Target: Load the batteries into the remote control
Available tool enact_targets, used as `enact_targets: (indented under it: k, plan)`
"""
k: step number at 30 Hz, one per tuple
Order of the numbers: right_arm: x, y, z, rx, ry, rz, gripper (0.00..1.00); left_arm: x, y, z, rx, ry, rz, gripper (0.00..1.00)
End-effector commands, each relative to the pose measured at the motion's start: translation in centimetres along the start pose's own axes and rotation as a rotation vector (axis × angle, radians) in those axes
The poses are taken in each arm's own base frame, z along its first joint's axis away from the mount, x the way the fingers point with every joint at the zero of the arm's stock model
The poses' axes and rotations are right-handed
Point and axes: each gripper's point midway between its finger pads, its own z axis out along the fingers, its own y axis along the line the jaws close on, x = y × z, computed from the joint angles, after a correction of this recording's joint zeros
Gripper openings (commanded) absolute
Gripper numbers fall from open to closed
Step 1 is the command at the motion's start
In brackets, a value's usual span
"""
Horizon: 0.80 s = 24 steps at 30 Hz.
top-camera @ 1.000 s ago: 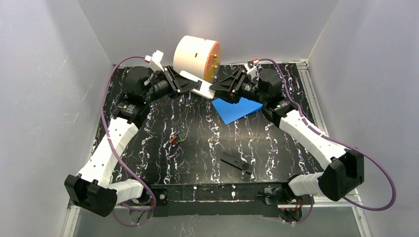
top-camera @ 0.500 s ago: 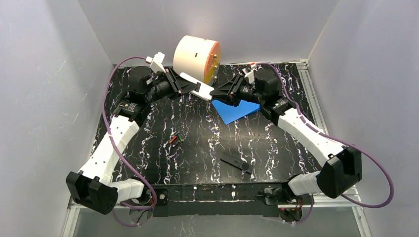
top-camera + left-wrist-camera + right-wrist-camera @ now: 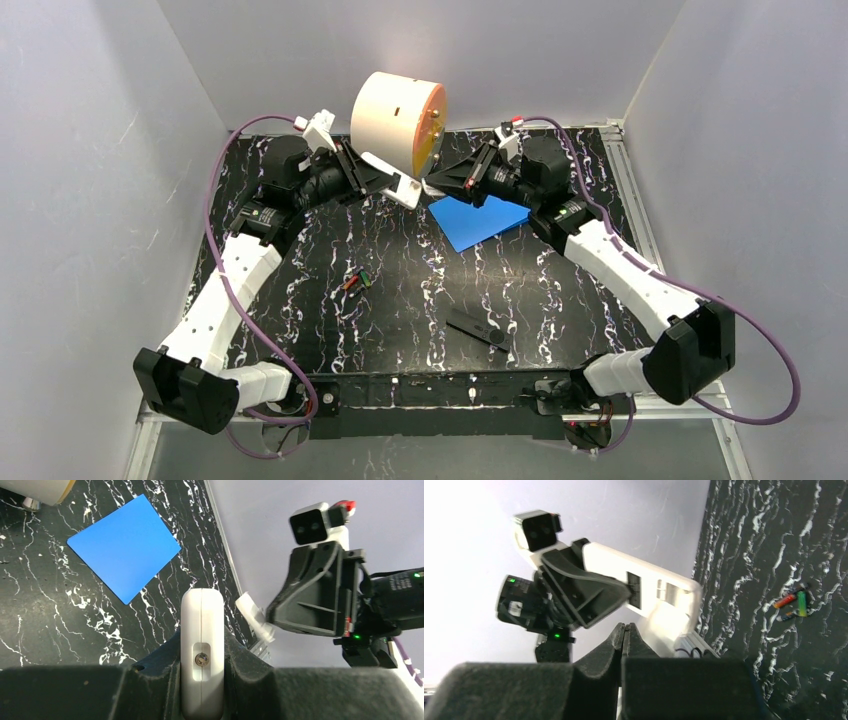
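From above, the left hand (image 3: pixel 385 175) is clenched around the white remote (image 3: pixel 402 186) and holds it off the black marbled tabletop (image 3: pixel 560 290), just in front of a large cream cylinder with an orange face (image 3: pixel 395 118). The right hand (image 3: pixel 432 187) meets the free end of the remote from the other side, above the near corner of a blue card (image 3: pixel 482 222) that lies flat on the tabletop. The batteries (image 3: pixel 355 281) lie side by side near the middle of the tabletop, well apart from both hands, and a black remote (image 3: pixel 477 328) lies closer to the arm bases. In the left wrist view the white remote stands edge-on, gripped tight between the two fingers, and a small white flat piece (image 3: pixel 252 614) sticks out from the tip of the right hand, just beside the remote and apart from it. In the right wrist view the fingers are drawn almost together on that white piece, which is blurred, the remote shows an open recess on its underside, and the orange-red and dark greenish batteries rest on the tabletop far beyond
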Motion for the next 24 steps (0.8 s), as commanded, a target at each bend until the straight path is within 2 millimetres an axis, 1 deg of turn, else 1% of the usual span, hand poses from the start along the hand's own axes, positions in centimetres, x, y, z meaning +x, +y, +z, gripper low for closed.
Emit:
enact_targets:
  k: [1,3,6,7,11,13,14,17,19,20,21,22,23,24]
  plan:
    - [-0.7,3.4,-1.3,-0.118,-0.066,-0.122,0.01,-1.1,-1.3,-1.3,0.011,-0.042,0.078,0.0]
    - [-0.8,2.8,-1.4,-0.106,-0.081,-0.128,0.01,-1.0,-0.8,-1.2,-0.004,-0.041,0.084,0.0]
    - [-0.6,0.6,-1.5,-0.055,-0.093,-0.121,0.01,-0.6,0.6,-1.0,-0.058,-0.033,0.094,0.0]
    - [-0.4,-0.3,-1.5,-0.034,-0.089,-0.112,0.01,-0.4,1.3,-1.0,-0.082,-0.032,0.1,0.0]
    - [0.3,-5.6,-1.7,0.101,-0.082,-0.116,0.01,0.5,4.2,-1.2,-0.186,-0.021,0.125,0.0]
    - [0.5,-8.1,-2.2,0.179,-0.077,-0.137,0.01,1.1,5.0,-1.4,-0.208,-0.013,0.129,0.0]
    - [0.6,-9.2,-2.3,0.212,-0.076,-0.157,0.02,1.3,5.0,-1.6,-0.203,-0.009,0.132,0.0]
    - [0.7,-11.9,-3.1,0.304,-0.065,-0.238,0.13,2.1,4.9,-1.7,-0.176,0.002,0.127,0.0]
    - [0.9,-12.8,-3.5,0.32,-0.059,-0.295,0.26,2.4,4.6,-1.7,-0.156,0.009,0.117,0.0]
    - [0.9,-13.0,-3.7,0.322,-0.058,-0.317,0.34,2.5,4.4,-1.7,-0.145,0.012,0.11,0.0]
    - [1.0,-13.0,-3.8,0.316,-0.055,-0.337,0.42,2.7,4.1,-1.6,-0.128,0.018,0.104,0.0]
    - [1.1,-12.5,-3.8,0.288,-0.05,-0.359,0.5,2.7,3.7,-1.5,-0.106,0.024,0.097,0.0]
    - [1.4,-11.6,-3.8,0.243,-0.043,-0.378,0.6,2.9,3.1,-1.5,-0.073,0.032,0.09,0.0]
    - [1.7,-10.5,-3.7,0.188,-0.034,-0.391,0.68,3.0,2.3,-1.4,-0.033,0.041,0.082,0.0]
